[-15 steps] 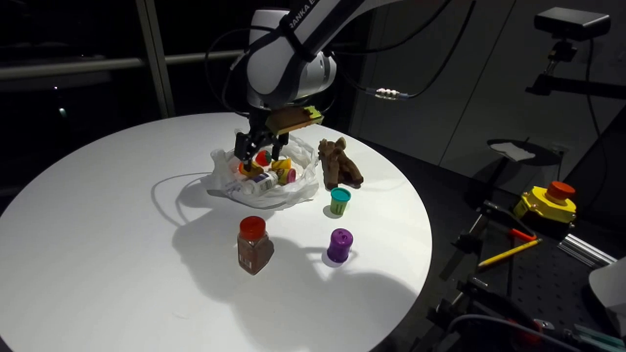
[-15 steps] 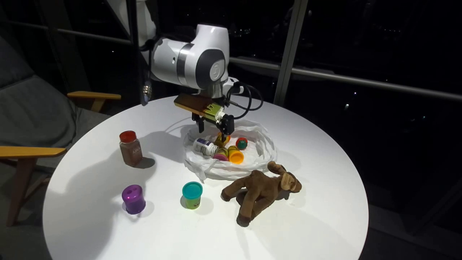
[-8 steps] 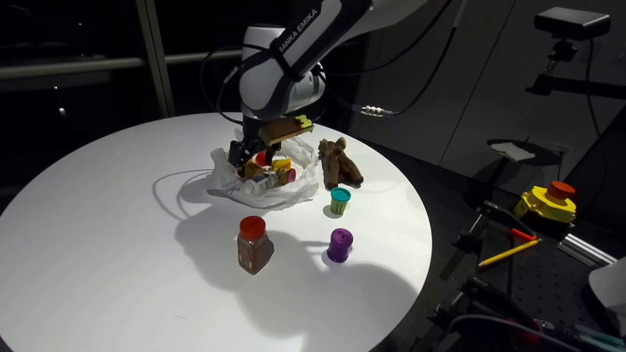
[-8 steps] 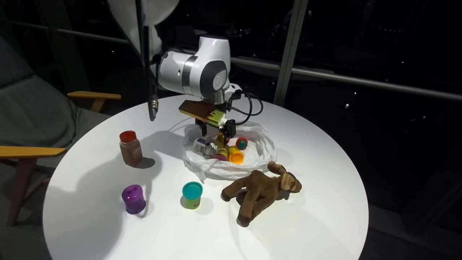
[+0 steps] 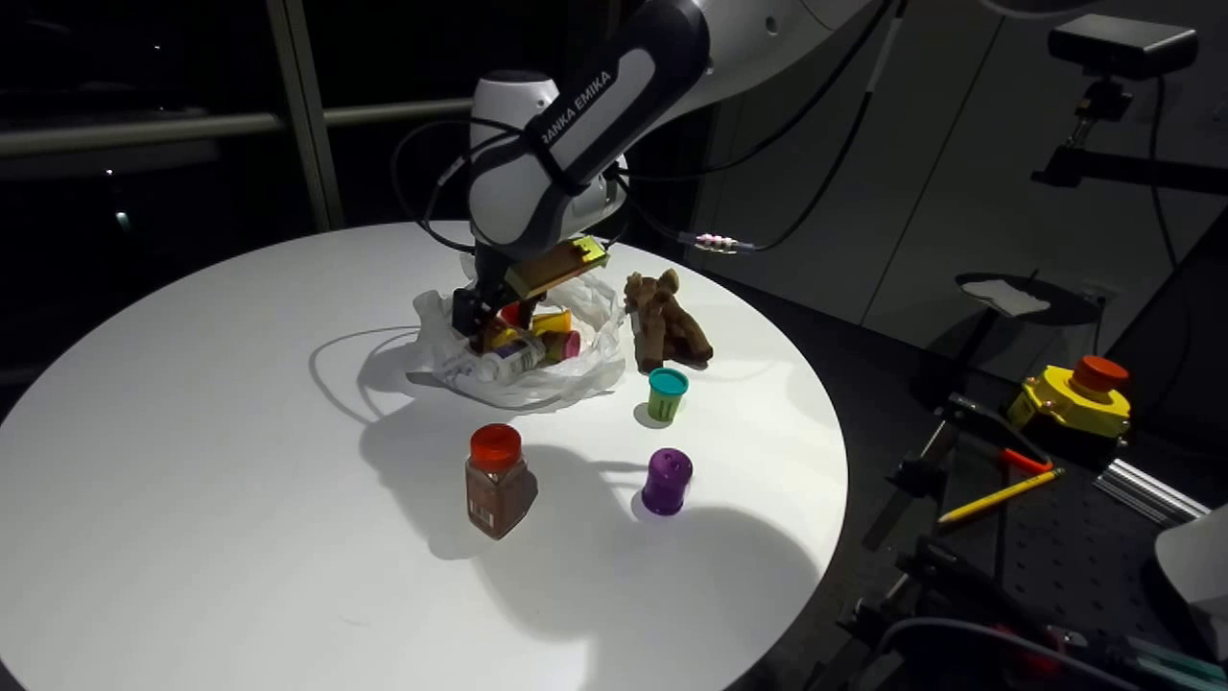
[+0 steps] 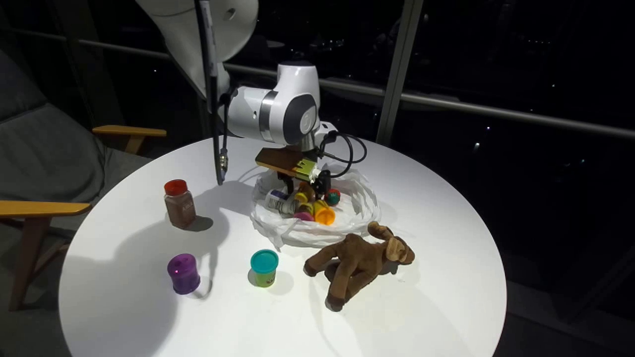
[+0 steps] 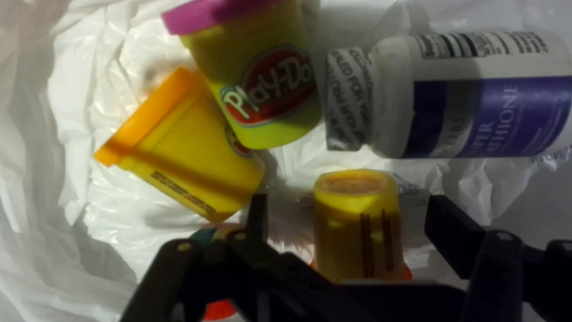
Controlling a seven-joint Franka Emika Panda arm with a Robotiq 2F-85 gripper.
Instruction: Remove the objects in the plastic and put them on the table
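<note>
The white plastic bag [image 6: 367,198] lies open on the table with several objects in it. My gripper [image 7: 353,219] is open and low inside the bag, its fingers on either side of a yellow tub [image 7: 357,232] with an orange-red lid underneath, with gaps showing on both sides. A yellow tub with an orange lid [image 7: 187,152], a Play-Doh tub with a pink lid [image 7: 268,89] and a white bottle with a purple label [image 7: 482,103] lie beside it. A red and green round object [image 6: 332,197] is partly hidden by the gripper in the wrist view.
On the round white table [image 5: 240,432] stand a red-capped jar [image 5: 497,485], a purple shaker [image 5: 667,482] and a teal-lidded tub [image 5: 667,395]. A brown plush animal [image 6: 359,260] lies close to the bag. A dark chair [image 6: 49,153] is beyond the table edge.
My arm and open gripper have moved down into the bag, around the yellow tub with the orange-red lid. The objects on the table have not moved.
</note>
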